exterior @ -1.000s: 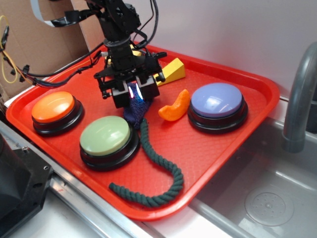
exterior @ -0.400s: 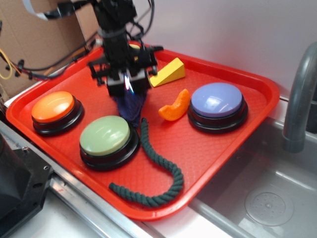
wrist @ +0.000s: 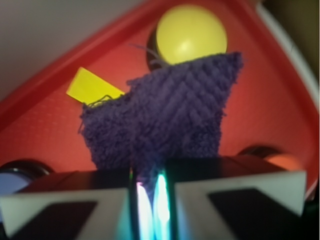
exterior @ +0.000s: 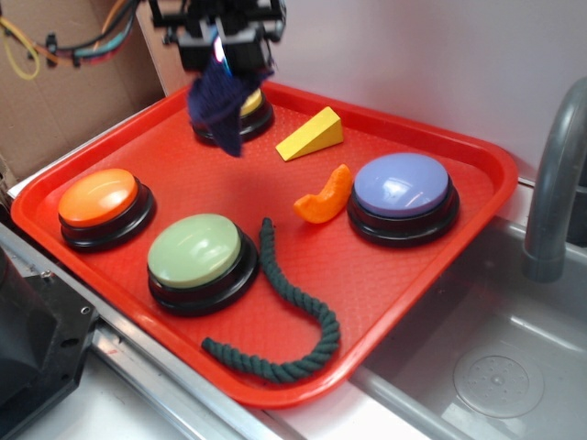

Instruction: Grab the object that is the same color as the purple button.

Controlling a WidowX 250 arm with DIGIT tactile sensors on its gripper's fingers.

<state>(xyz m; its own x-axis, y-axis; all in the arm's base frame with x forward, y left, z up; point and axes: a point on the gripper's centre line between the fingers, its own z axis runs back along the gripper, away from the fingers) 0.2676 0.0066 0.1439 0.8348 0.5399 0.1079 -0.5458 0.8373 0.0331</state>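
The dark purple fuzzy cloth (exterior: 220, 103) hangs in the air above the back left of the red tray (exterior: 385, 266), pinched in my gripper (exterior: 223, 57). In the wrist view the same cloth (wrist: 165, 120) droops from between the shut jaws of the gripper (wrist: 149, 175), with the yellow button (wrist: 191, 34) below it. The purple button (exterior: 402, 188), pale lavender dome on a black base, sits at the tray's right, well away from the gripper.
On the tray lie an orange button (exterior: 101, 203), a green button (exterior: 196, 257), a dark green rope (exterior: 292, 316), an orange curved piece (exterior: 323, 197) and a yellow wedge (exterior: 312, 134). A metal sink (exterior: 495, 367) and faucet (exterior: 550, 174) stand at right.
The gripper has risen from the tray floor toward the back, lifting the purple cloth clear of the rope's end. The other objects have not moved.
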